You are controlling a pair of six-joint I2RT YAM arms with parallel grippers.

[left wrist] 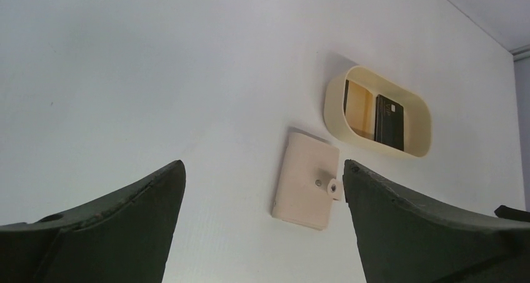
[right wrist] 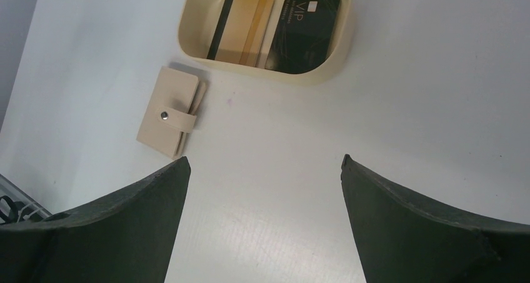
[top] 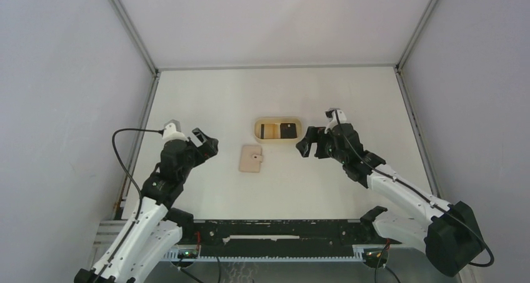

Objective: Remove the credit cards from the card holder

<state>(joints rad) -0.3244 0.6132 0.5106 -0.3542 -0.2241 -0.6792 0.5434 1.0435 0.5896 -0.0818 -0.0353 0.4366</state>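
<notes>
The beige card holder (top: 252,158) (left wrist: 306,182) (right wrist: 169,111) lies folded flat on the white table, its tab closing over one edge. At least three credit cards rest inside the oval cream tray (top: 279,129): overlapping tan ones, one with a dark stripe (right wrist: 240,30) (left wrist: 357,108), and a black one (right wrist: 304,32) (left wrist: 389,120). My left gripper (top: 209,144) (left wrist: 262,170) hovers open to the left of the holder, holding nothing. To the right of the tray my right gripper (top: 306,144) (right wrist: 262,164) is open with nothing between its fingers.
The tray's rim (right wrist: 187,27) stands just behind the card holder. The enclosure's white walls and metal posts (top: 150,77) bound the table on the left, right and back. A black rail (top: 275,230) runs along the near edge between the arm bases.
</notes>
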